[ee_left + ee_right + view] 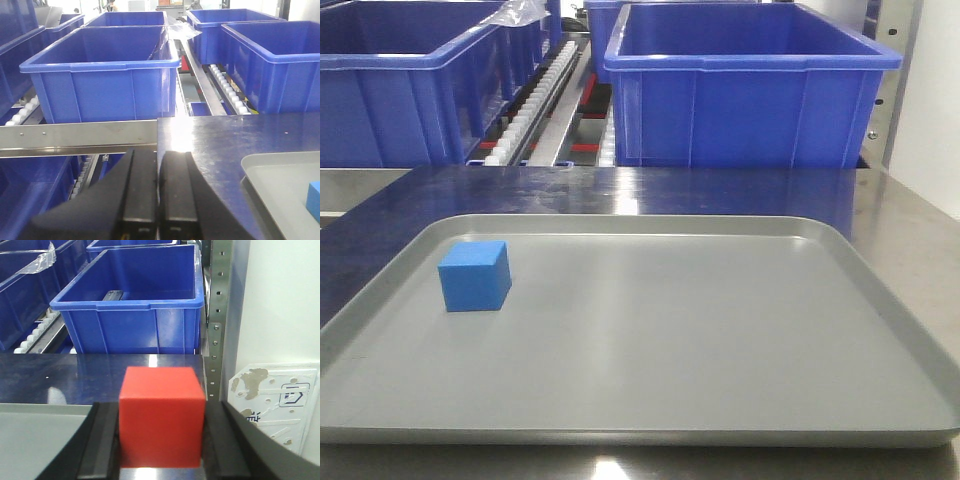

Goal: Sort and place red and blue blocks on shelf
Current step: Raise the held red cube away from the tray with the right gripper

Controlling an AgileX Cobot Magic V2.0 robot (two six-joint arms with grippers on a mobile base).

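- The right fingers (102, 445) are clamped on the red block (161, 415), one pad on each of two opposite faces, so the cube sits square and level between them. It is held just off the right side of the tray (40, 437), which reads as a pause with the block in hand, not a carry.
- The left fingers (141, 195) are pressed together with nothing between them, outside the tray's far left corner. This looks like an idle pose that leaves the tray free for the other arm.
- The blue block (474, 276) stands flat on the tray floor near the far left corner, well apart from the red block and with no finger on it. Being on the left arm's side, it is probably that arm's to take, and the fingers must part first.
- The worktop (910, 235) is a steel surface lying under and around the tray.
- The shelf (75, 136) shows as a flat steel rail with two small screws, beyond the tray's far left corner. No block is seen on it, so both placements are judged not yet done.
- The crates (750, 100) are large and blue, on roller tracks (535, 100) beyond the tray's far edge. They are no part of the sort.
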